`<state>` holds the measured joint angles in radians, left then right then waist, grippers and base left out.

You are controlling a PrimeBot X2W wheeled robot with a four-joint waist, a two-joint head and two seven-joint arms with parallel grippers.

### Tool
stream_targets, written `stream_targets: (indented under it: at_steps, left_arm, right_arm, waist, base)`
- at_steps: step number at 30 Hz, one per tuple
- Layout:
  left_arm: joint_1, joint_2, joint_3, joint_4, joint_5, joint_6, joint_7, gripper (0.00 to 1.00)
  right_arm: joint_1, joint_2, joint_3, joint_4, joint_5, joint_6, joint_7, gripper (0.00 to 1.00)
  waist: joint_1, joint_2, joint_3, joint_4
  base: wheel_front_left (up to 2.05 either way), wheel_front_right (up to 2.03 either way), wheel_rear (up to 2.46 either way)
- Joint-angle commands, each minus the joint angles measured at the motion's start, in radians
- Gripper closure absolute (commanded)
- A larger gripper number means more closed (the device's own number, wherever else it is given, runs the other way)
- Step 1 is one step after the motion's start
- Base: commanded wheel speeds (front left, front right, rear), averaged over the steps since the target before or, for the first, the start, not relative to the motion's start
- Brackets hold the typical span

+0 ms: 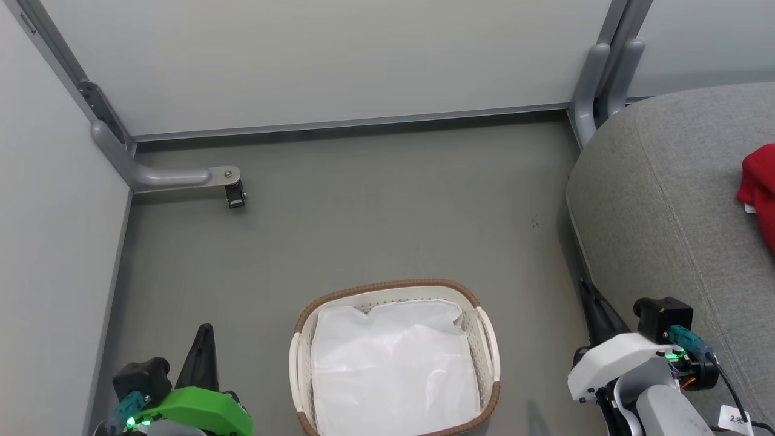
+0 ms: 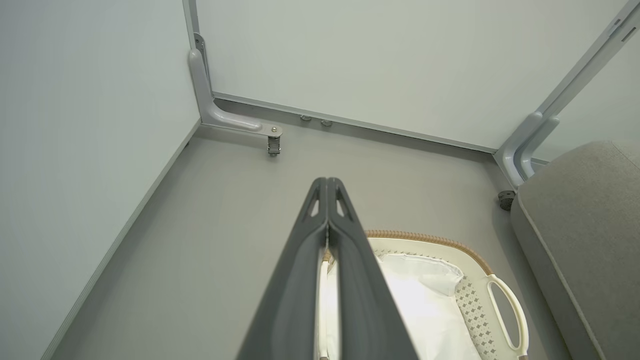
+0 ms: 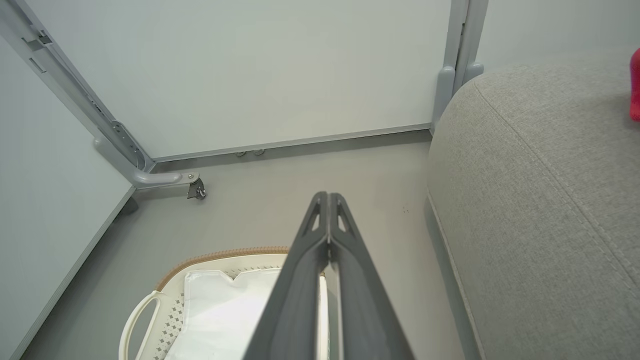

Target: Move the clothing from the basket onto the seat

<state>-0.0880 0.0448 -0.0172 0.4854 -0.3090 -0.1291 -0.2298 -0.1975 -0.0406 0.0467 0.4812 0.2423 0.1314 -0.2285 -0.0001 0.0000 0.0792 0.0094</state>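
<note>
Closed left pincer, floor between basket rim and seat edge

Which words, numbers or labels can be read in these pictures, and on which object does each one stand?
"2" then a sign like "米", small, not certain: on the white tag at the head view's lower right.
The basket, the seat and the red clothing: no readable text.

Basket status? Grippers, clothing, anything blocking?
Left gripper shut, empty. Right gripper shut, empty. Basket shows liner, no red; red clothing on seat at frame edge. Nothing blocking.
</note>
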Motion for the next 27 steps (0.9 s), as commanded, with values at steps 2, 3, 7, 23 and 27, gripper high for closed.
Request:
stream_targets:
  at_steps: [2,3,7,23,27]
  left_arm:
    - [-0.007,0.002,0.011,-0.029,-0.067,0.000,0.014,1.00]
    - [-0.007,0.002,0.012,-0.032,-0.083,0.000,0.018,1.00]
    - [-0.007,0.002,0.018,-0.045,-0.152,0.000,0.036,1.00]
    - [-0.010,0.003,0.042,-0.090,-0.401,-0.001,0.101,1.00]
    - [-0.011,0.004,0.048,-0.099,-0.457,-0.001,0.116,1.00]
  right_arm:
    - [-0.008,-0.003,-0.010,-0.029,0.074,0.000,0.015,1.00]
    - [-0.006,-0.003,-0.012,-0.032,0.091,0.000,0.019,1.00]
    - [0.001,-0.004,-0.019,-0.047,0.163,0.000,0.036,1.00]
    - [0.022,-0.006,-0.048,-0.091,0.424,0.000,0.100,1.00]
    - [0.026,-0.006,-0.055,-0.100,0.483,0.000,0.116,1.00]
  waist:
    - [0.0001,0.0000,-0.002,0.000]
    - [0.0001,0.0000,-0.002,0.000]
    - [0.0001,0.0000,-0.005,-0.001]
    - [0.0001,0.0000,-0.015,-0.002]
    - [0.0001,0.0000,-0.017,-0.002]
  base:
    - [0.00,0.00,0.00]
    - [0.00,0.00,0.00]
    - [0.00,0.00,0.00]
    - [0.00,0.00,0.00]
    - [0.00,0.00,0.00]
